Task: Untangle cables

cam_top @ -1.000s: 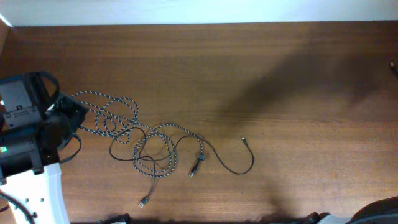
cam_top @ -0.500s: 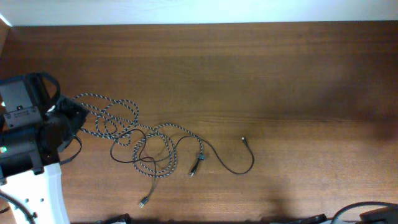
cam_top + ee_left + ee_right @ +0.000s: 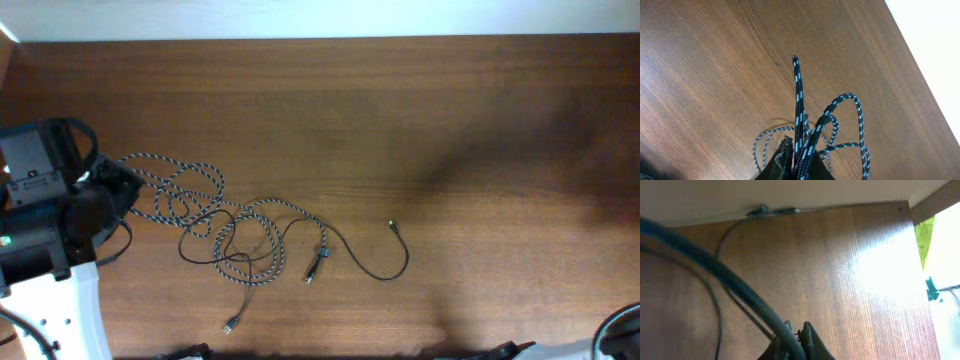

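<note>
1. Okay, your left pincer (image 3: 795,169) is clamped on the braided cable (image 3: 799,100), whose loops fan out beside it on the bench (image 3: 450,120).
2. Over the last second those loops shifted only slightly. They still cross the thin black cable (image 3: 375,268), which trails farther from the left pincer.
3. Your right pincer (image 3: 796,339) is closed with neither cable in it and is well apart from the left pincer, so nothing looks untangled yet.
</note>
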Robot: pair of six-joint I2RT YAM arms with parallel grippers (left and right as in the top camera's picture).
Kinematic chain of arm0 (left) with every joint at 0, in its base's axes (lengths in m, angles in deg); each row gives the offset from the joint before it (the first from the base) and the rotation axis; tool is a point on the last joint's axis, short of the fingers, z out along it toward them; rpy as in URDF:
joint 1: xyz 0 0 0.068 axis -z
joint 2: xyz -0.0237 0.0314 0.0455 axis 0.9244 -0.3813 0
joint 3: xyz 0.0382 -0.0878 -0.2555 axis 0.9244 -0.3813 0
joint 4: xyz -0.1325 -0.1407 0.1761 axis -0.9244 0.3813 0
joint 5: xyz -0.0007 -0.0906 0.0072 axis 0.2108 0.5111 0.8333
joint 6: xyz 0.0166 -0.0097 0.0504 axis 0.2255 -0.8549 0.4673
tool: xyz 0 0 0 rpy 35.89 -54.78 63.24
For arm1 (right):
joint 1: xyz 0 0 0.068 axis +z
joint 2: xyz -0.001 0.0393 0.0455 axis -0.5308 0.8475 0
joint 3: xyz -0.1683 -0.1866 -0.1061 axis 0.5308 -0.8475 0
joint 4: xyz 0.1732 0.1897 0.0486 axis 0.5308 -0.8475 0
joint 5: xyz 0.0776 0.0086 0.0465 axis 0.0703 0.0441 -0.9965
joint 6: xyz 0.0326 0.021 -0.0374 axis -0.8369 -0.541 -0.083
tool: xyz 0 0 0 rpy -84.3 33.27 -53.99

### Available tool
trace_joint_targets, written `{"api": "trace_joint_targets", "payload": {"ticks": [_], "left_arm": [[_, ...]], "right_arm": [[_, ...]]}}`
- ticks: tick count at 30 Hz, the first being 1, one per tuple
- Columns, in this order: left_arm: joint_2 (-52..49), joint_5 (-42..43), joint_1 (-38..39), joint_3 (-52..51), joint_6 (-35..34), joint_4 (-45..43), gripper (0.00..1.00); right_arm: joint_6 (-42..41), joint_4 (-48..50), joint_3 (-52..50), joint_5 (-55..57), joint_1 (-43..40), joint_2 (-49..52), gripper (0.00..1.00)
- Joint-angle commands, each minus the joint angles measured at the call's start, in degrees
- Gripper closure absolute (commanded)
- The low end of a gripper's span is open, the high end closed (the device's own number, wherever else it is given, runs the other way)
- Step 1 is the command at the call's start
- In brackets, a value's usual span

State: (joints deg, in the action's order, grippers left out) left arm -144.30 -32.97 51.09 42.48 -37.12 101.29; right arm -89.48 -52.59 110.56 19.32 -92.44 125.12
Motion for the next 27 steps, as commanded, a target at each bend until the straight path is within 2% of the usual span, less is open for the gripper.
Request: {"api": "trace_joint_targets", "payload": {"ticks": [1,3,4,5,6,7,9,12,15,18,19,22,24,27], "left_arm": [[0.13,-0.22,-0.17,0.98,0.5,0.46,1.0],[0.13,-0.22,-0.17,0.98,0.5,1.14,1.0],[0.13,-0.24,-0.17,0.98,0.5,1.49,1.0],[0.13,-0.22,-0.17,0.98,0.5,1.55,1.0],[0.13,-0.22,-0.17,0.98,0.5,1.55,1.0],[0.13,-0.22,-0.17,0.98,0.5,1.55,1.0],[0.13,-0.22,-0.17,0.98,0.5,1.55,1.0],[0.13,-0.2,-0.17,0.98,0.48,1.73,1.0],[0.11,-0.22,-0.17,0.98,0.48,1.68,1.0],[0.11,-0.2,-0.17,0.98,0.48,1.88,1.0],[0.11,-0.2,-0.17,0.98,0.48,2.16,1.0],[0.11,-0.22,-0.17,0.98,0.48,2.14,1.0],[0.11,-0.22,-0.17,0.98,0.5,2.19,1.0],[0.11,-0.22,-0.17,0.98,0.48,2.14,1.0]], "right_arm": [[0.2,-0.55,0.22,3.21,-0.07,5.11,0.91],[3.28,0.28,0.22,3.3,-0.07,5.57,0.85],[7.15,1.92,0.24,3.26,-0.07,5.55,0.72],[10.34,2.56,0.24,3.28,-0.07,5.55,0.55],[10.27,2.51,0.24,3.41,-0.07,5.31,0.21],[10.27,2.47,0.52,3.39,-0.07,4.85,0.03],[9.99,1.62,2.91,2.51,0.0,3.04,0.01],[9.99,1.44,6.6,-6.19,0.0,-1.9,0.01],[1.6,1.73,8.87,-8.22,0.02,-8.9,0.01],[-0.61,6.56,8.87,-19.93,0.04,-16.68,0.01],[-0.59,9.81,8.87,-27.54,0.04,-20.65,0.01],[-1.75,14.6,8.94,-47.41,0.9,-21.2,0.01],[-4.02,17.84,8.94,-55.63,5.11,-21.2,0.01],[-3.96,17.94,8.94,-56.04,16.57,-21.2,0.01]]}}
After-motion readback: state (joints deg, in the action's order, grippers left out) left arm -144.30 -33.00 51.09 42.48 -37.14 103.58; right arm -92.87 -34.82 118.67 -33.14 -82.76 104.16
